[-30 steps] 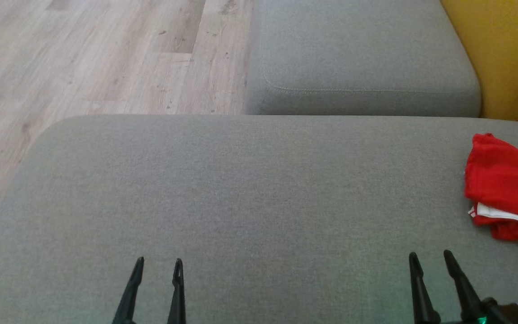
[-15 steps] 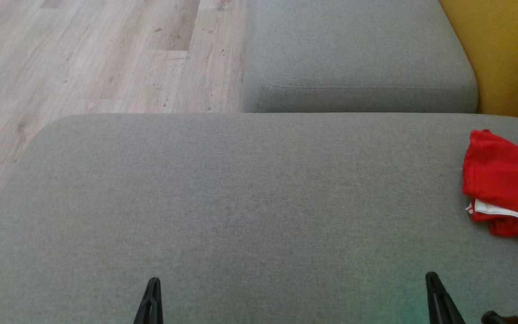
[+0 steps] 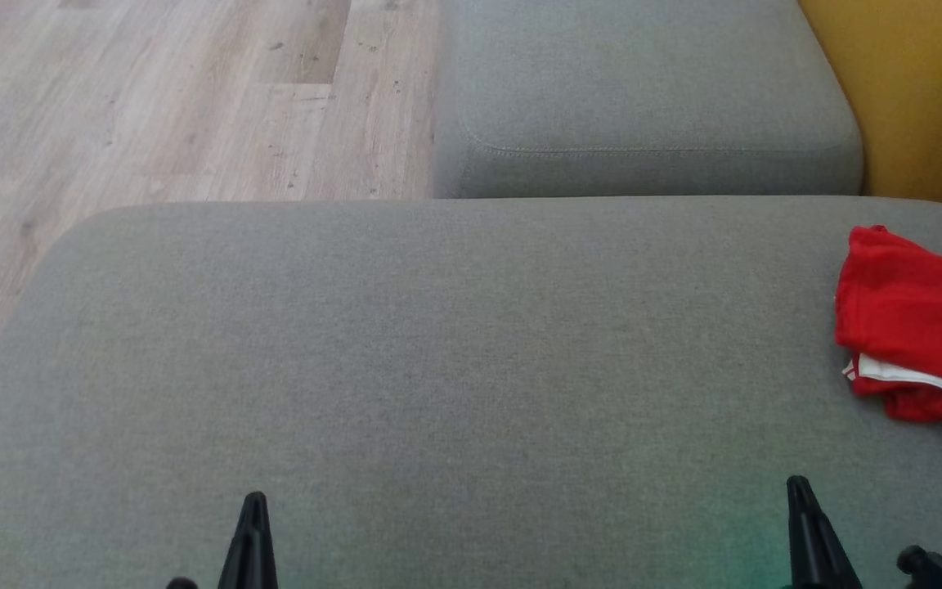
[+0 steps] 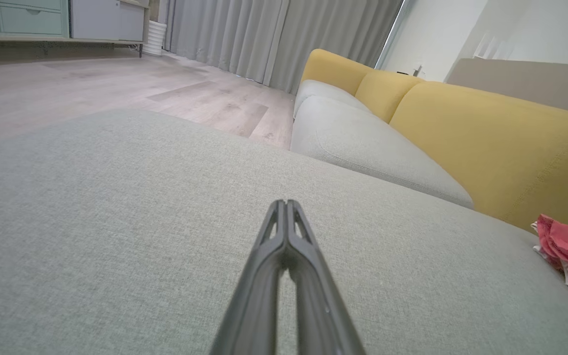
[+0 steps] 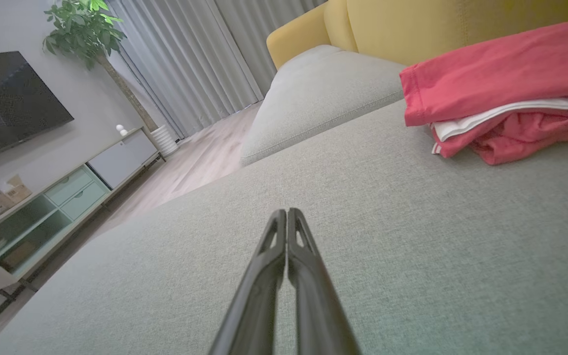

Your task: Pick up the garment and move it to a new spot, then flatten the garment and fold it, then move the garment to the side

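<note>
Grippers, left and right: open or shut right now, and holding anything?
Left gripper: closed, jaws together, empty.
Right gripper: closed, jaws together, empty; garment lies apart from it.

Pretty clearly somebody's living room, so a home. There's a big sofa [image 3: 438, 343] with grey seat cushions and mustard-yellow back cushions [image 4: 486, 138], and a wood-look plank floor [image 3: 152, 98] in front of it. Across from the sofa is a wall-mounted TV [image 5: 8, 103] over a low media cabinet [image 5: 67, 197]. A potted plant [image 5: 87, 29] and long grey curtains [image 4: 274, 34] stand beyond the sofa's far end, and a red garment [image 3: 912, 311] is lying on its seat.
</note>
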`<state>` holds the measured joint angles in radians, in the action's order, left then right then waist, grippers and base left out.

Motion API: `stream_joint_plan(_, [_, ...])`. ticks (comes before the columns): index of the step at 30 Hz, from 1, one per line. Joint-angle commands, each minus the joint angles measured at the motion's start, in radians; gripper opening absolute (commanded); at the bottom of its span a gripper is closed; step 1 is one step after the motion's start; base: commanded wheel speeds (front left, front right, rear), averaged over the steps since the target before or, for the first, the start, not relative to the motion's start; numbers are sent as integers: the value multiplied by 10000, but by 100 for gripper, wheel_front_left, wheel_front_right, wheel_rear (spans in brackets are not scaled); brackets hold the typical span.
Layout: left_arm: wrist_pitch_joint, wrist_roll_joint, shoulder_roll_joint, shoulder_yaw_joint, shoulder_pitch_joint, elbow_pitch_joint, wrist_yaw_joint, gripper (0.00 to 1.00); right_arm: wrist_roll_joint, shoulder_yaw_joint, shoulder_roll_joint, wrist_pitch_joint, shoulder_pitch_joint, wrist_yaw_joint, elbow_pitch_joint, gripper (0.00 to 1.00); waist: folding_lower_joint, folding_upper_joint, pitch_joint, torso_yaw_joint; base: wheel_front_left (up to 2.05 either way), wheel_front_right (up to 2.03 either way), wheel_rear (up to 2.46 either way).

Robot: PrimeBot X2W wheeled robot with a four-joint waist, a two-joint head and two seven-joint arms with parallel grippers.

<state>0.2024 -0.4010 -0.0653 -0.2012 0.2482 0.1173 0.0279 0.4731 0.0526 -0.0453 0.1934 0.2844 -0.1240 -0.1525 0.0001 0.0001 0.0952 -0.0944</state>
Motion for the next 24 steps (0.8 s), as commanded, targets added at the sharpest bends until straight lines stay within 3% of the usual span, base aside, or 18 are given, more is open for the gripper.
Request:
stream_joint_plan(1, [-35,-311,-93,170,-477,-248,-69,0,310,-44,-162,-30,-515,-14,259,0,-1,-1,-15,14,0,0,0])
stream_joint_plan(24, [-607,-3214,-175,673,-1184,90,-425,0,3014,-267,-247,-613,-1297,-27,-6,0,-1,-1,-241,231,0,0,0])
